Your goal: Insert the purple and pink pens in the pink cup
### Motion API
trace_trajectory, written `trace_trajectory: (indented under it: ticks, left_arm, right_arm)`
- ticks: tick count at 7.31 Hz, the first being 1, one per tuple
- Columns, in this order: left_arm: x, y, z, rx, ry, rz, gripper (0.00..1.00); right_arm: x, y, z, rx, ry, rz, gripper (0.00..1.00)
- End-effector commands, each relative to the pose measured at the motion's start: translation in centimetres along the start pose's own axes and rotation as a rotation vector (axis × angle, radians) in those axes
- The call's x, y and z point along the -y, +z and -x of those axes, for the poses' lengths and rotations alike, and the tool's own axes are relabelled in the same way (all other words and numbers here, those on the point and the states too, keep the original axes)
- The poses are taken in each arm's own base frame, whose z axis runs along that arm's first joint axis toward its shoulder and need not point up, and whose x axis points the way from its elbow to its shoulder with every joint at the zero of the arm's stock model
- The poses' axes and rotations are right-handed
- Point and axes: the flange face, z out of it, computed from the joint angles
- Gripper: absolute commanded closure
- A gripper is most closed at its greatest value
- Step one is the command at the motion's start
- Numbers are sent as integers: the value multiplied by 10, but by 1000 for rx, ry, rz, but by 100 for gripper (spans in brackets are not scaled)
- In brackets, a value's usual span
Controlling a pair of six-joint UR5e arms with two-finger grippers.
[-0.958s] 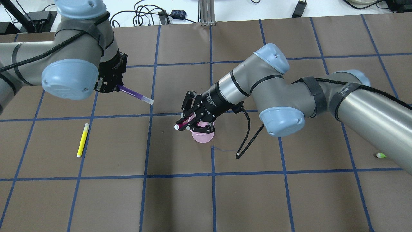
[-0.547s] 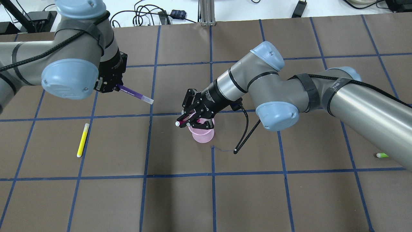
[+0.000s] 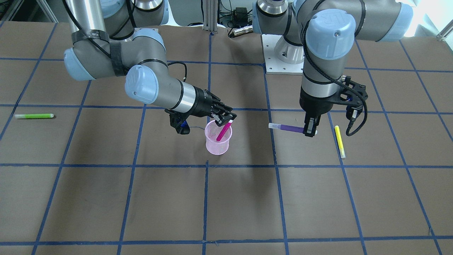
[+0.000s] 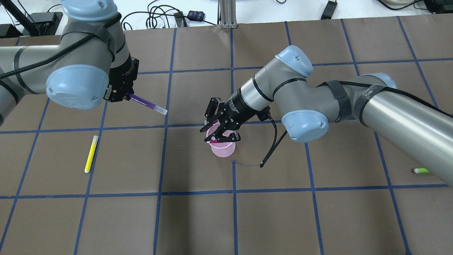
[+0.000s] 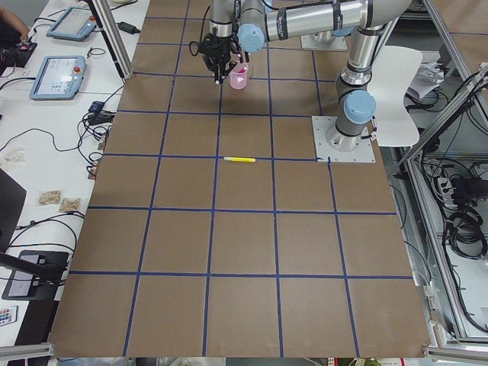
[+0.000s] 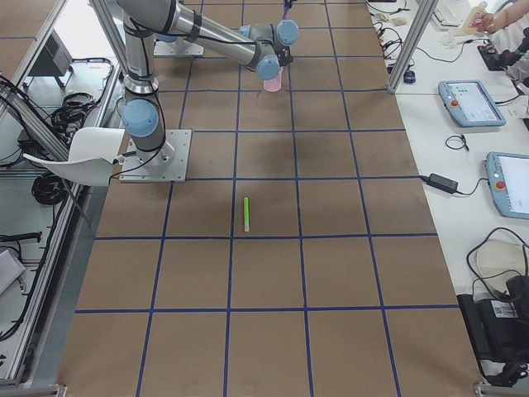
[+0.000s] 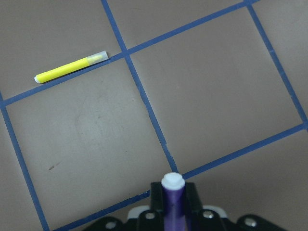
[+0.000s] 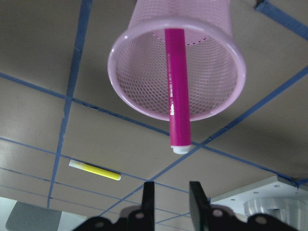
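The pink mesh cup (image 3: 218,144) stands upright near the table's middle, also seen in the overhead view (image 4: 224,151). The pink pen (image 3: 223,131) leans inside it with its capped end over the rim; the right wrist view shows the pen (image 8: 177,86) in the cup (image 8: 231,48). My right gripper (image 4: 219,132) hovers just above the cup, open, with its fingers apart from the pen (image 8: 172,199). My left gripper (image 4: 118,96) is shut on the purple pen (image 4: 148,104), held level above the table, left of the cup; it also shows in the left wrist view (image 7: 173,197).
A yellow pen (image 4: 91,154) lies on the table below the left gripper, also in the left wrist view (image 7: 67,69). A green pen (image 4: 419,170) lies far right. A black cable (image 4: 270,148) hangs from the right wrist beside the cup.
My right gripper has opened and let go of the pink pen, which has dropped into the cup. The right gripper shifted slightly right. The left arm has barely moved.
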Motion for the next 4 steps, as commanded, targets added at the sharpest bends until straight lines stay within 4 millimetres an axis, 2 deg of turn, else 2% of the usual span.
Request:
trace_trajectory:
  ticks: [1,2,4]
  left_arm:
    - [0,1,0,2,1,-1,100]
    - [-2,2,-2,4,3,0,100]
    - [-16,3,-5,3,-37,6,100]
  right_arm:
    - [11,-35,4,47,-6,-70,0]
    - [11,-65,9,84,-77,-120,0]
    - [-13,-127,12,75,-304,-337,0]
